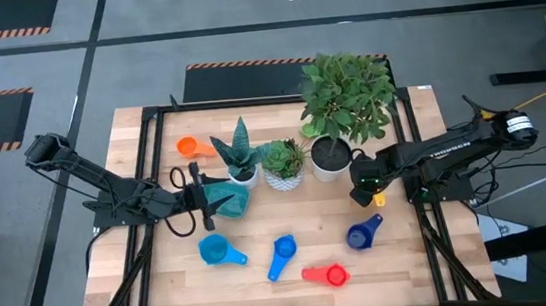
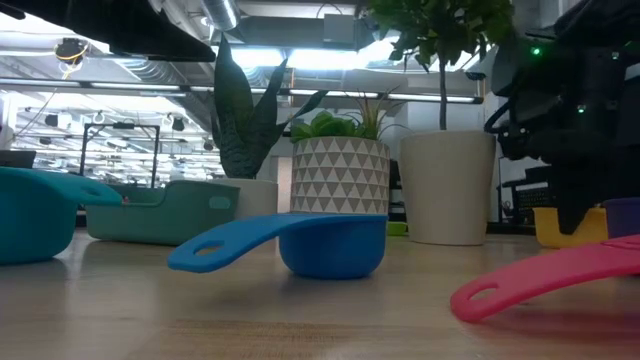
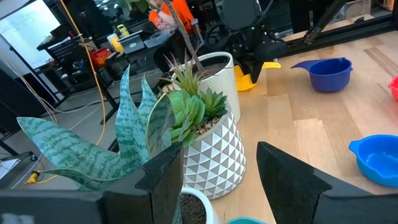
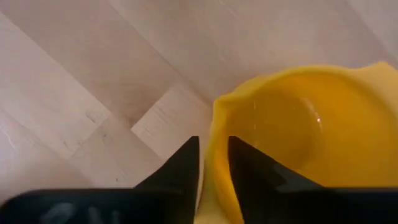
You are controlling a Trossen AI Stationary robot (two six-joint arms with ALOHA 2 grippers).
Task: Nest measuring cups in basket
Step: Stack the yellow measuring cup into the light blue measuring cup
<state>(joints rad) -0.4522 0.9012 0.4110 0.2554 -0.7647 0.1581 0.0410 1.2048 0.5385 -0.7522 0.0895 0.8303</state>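
The right gripper (image 4: 213, 165) is down at the bench (image 1: 290, 227), its two dark fingers (image 4: 180, 165) closing on the rim of the yellow measuring cup (image 4: 298, 134), one finger inside the bowl and one outside. In the high view this gripper (image 1: 365, 190) sits just beside the large white pot of the bushy plant (image 1: 331, 157), which stands close behind it and crowds that side. The navy cup (image 1: 363, 233) lies near it on the open wood, and the red cup (image 1: 327, 274) farther out toward the bench's front edge.

The left gripper (image 1: 203, 198) hovers with its jaws standing open and nothing between them, right at the teal basket (image 1: 227, 198). Just past it stand the snake plant (image 1: 238, 156) and the small succulent in a triangle-patterned pot (image 1: 282, 167), blocking the straight path between the two grippers. The orange cup (image 1: 189, 147) lies behind the left gripper, near the bench's far rim; the light blue cup (image 1: 217, 249) and the blue cup (image 1: 282, 253) lie in front of it, well apart from the basket.

The bench is pale wood planking on a dark metal frame. Grey floor with orange-and-black hazard stripes surrounds it, with cables trailing at the right. The low view shows a bright workshop with ceiling lights beyond.
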